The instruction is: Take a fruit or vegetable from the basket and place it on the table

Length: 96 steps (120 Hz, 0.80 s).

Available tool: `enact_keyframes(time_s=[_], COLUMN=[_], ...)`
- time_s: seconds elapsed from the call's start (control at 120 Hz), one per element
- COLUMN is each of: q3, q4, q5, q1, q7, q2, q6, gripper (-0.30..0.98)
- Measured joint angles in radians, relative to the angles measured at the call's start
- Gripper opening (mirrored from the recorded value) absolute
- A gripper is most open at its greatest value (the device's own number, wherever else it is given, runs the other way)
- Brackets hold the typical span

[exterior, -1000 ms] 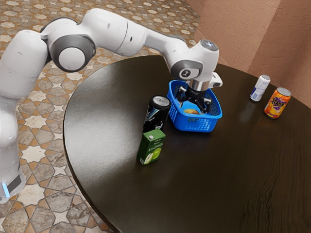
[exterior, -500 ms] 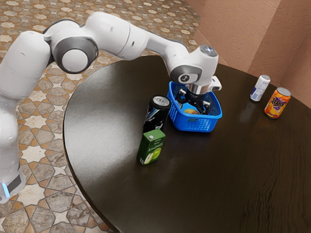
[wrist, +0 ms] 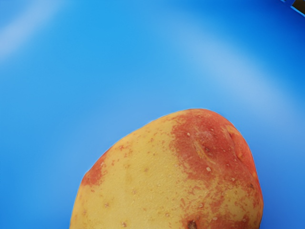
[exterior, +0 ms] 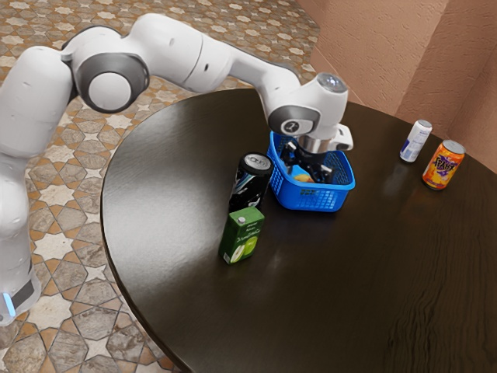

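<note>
Exterior view: the gripper (exterior: 307,172) has dipped lower within the rim of the basket (exterior: 312,200), at the potato (wrist: 167,181), likely for grasping; whether open or closed, unclear.

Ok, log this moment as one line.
pincer: inside blue plastic basket | rounded yellow-and-red potato: in basket | hold: unconfirmed | placing on dark round table: not yet done

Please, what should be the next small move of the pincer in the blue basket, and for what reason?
I would probably close the pincer gently before any lift: it is down inside the blue basket, at the red-and-yellow potato, which looms close to the wrist camera. Whether it already grips, I cannot tell.
</note>
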Motion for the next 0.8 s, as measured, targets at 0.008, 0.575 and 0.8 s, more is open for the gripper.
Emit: enact_keyframes(time_s=[0.008, 0.575, 0.8], q3=[0.000, 0.007, 0.019], q4=[0.000, 0.005, 0.004], q5=[0.000, 0.056, 0.067], q1=[0.000, 0.004, 0.004], q7=[0.002, 0.085, 0.099], q2=[0.001, 0.033, 0.037], q6=[0.000, 0.050, 0.072], gripper=[0.67, 0.49, 0.34])
